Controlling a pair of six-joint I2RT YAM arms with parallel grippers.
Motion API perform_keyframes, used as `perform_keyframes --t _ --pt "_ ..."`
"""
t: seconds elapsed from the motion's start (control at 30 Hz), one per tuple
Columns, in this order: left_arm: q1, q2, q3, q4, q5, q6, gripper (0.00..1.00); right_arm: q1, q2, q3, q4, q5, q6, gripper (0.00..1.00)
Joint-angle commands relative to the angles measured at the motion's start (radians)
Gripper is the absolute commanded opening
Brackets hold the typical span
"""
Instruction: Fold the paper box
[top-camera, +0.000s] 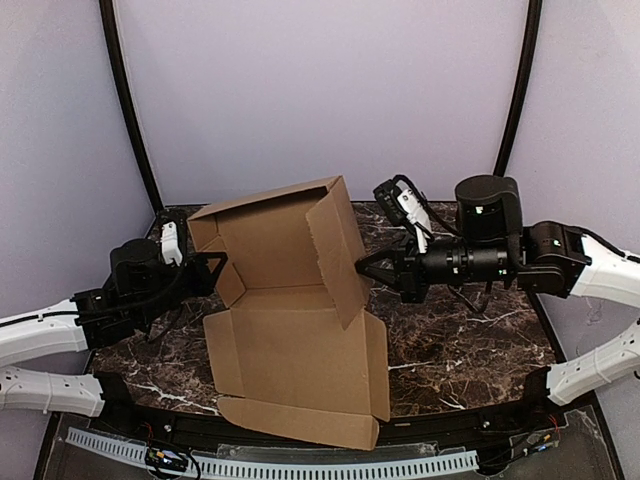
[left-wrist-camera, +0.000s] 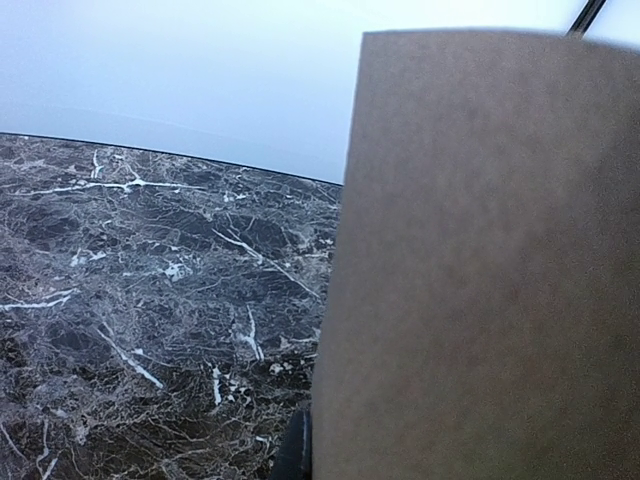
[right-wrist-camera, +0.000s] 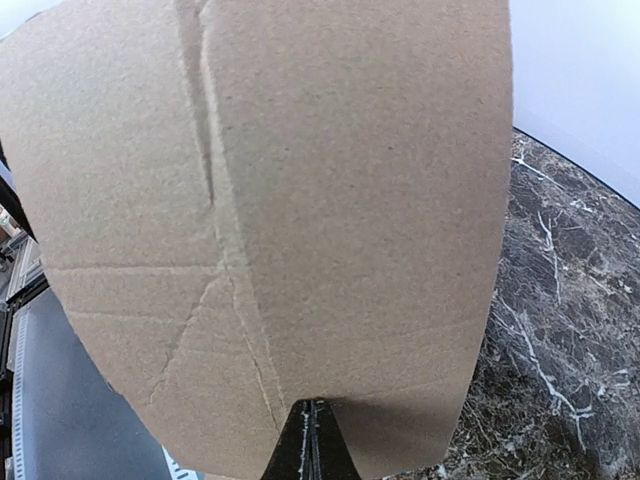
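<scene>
The paper box (top-camera: 290, 350) is a brown cardboard sheet, partly folded, in the middle of the marble table (top-camera: 470, 350). Its back panel and two side flaps stand up, and the front panel lies flat toward the near edge. My left gripper (top-camera: 218, 270) is shut, with its tip at the inner face of the left flap. In the left wrist view the paper box (left-wrist-camera: 480, 260) fills the right half and hides all but a dark sliver of one of the fingers (left-wrist-camera: 297, 455). My right gripper (top-camera: 362, 268) is shut and empty, its closed tip (right-wrist-camera: 312, 432) pressed against the right flap (right-wrist-camera: 330, 200).
Two dark curved poles (top-camera: 130, 110) rise at the back corners against purple walls. A white toothed cable track (top-camera: 300, 468) runs along the near edge below the table. Both arms reach in from the sides at mid-table height.
</scene>
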Motion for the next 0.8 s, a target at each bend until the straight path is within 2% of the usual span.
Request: perform_keyframes --t 0.0,0.07,0.17,0.37,0.47,0.53,0.77 --pt "-0.002 0.022 0.016 -0.025 0.001 0.007 0.01 -0.004 0.032 0.049 0.043 -0.015 -0.018 0.0" --pt "-0.002 0.031 0.016 -0.019 -0.006 0.006 0.01 -0.003 0.046 0.058 0.042 -0.002 -0.023 0.0" --pt "-0.002 0.043 0.015 -0.017 -0.026 0.006 0.01 -0.003 0.07 0.071 0.036 0.029 -0.032 0.14" --pt "-0.002 0.072 0.019 -0.041 -0.08 0.01 0.01 -0.001 0.13 0.106 0.024 0.083 -0.076 0.34" --pt "-0.001 0.084 0.019 -0.041 -0.093 0.015 0.01 -0.001 0.157 0.118 0.009 0.152 -0.101 0.56" --pt "-0.001 0.092 0.02 -0.038 -0.093 0.018 0.01 -0.001 0.174 0.125 0.006 0.177 -0.118 0.66" --pt "-0.001 0.12 0.024 -0.021 -0.082 0.018 0.01 -0.001 0.234 0.15 -0.012 0.31 -0.147 0.75"
